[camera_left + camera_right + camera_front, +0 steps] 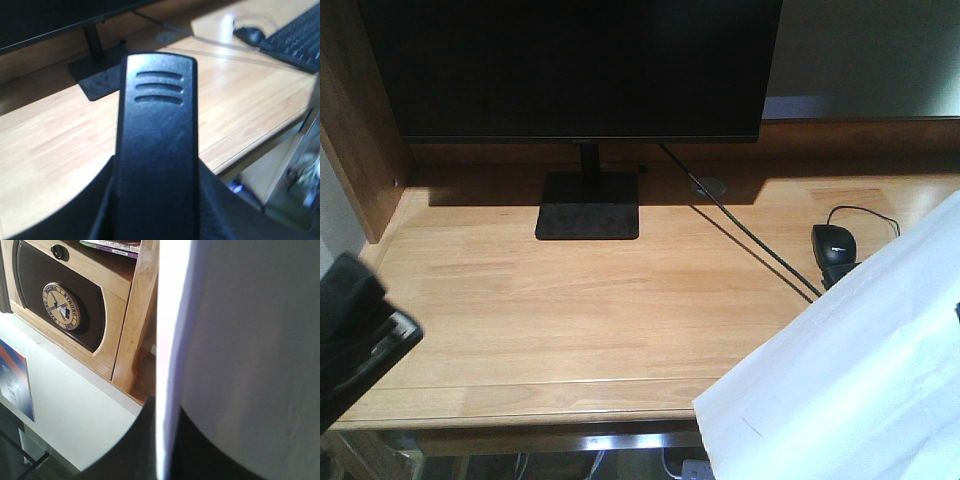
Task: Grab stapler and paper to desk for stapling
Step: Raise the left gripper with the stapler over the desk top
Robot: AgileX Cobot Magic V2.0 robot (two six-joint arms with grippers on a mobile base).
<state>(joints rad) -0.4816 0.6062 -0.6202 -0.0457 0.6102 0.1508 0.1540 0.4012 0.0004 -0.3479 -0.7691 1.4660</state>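
My left gripper [156, 210] is shut on a black stapler [157, 145], which fills the middle of the left wrist view and points out over the wooden desk [60, 135]. In the front view the stapler [355, 325] shows at the left edge, beside the desk's [600, 300] front left corner. My right gripper [165, 450] is shut on a sheet of white paper [240, 340], held edge-on. In the front view the paper [850, 370] hangs over the desk's front right corner. The right gripper itself is hidden there.
A black monitor [570, 65] on a square stand [588, 205] sits at the back of the desk. A black mouse [833, 245] with its cable lies at the right, next to a keyboard [300, 37]. A wooden shelf unit [100, 305] shows behind the paper.
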